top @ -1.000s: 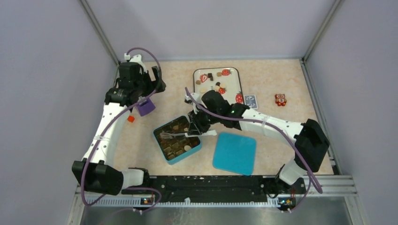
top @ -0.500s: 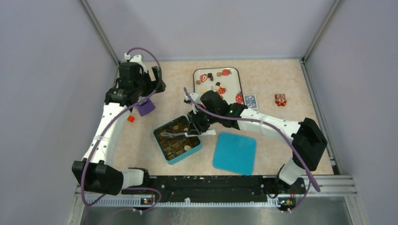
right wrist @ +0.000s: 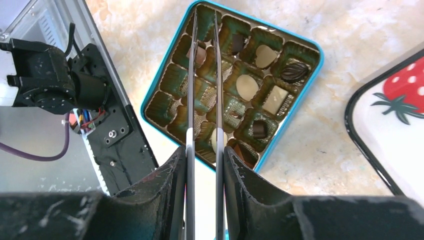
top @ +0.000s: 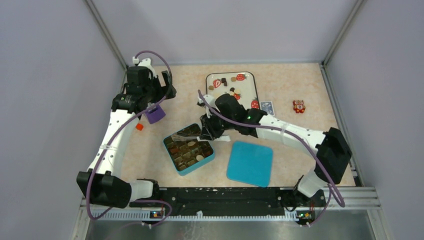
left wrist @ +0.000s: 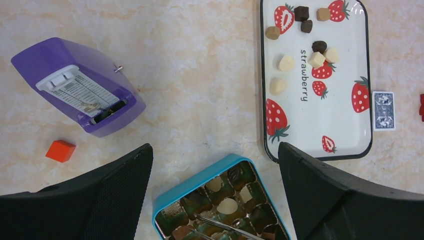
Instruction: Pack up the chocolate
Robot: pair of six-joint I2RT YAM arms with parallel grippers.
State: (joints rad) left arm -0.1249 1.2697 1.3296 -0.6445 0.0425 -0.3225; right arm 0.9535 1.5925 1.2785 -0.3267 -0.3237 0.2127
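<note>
The teal box point(top: 168, 148) sits at table centre, its cells partly filled with chocolate point(right wrist: 246, 86). More chocolate pieces point(top: 224, 81) lie on the strawberry tray point(top: 247, 90) behind it, and they also show in the left wrist view point(left wrist: 316, 59). My right gripper point(top: 206, 131) is shut on metal tweezers point(right wrist: 190, 85). The tweezers' tips are apart over the box's left cells, near a brown piece point(right wrist: 200, 53). My left gripper point(top: 165, 89) is open and empty, high above the table's far left point(left wrist: 215, 146).
The teal lid point(top: 250, 162) lies right of the box. A purple device point(top: 155, 114) and an orange cube point(top: 139, 127) lie at left. A playing card point(top: 267, 107) and an orange owl point(top: 298, 106) lie right of the tray.
My right gripper has shifted the tweezers only slightly over the box's left cells. The left arm has not moved.
</note>
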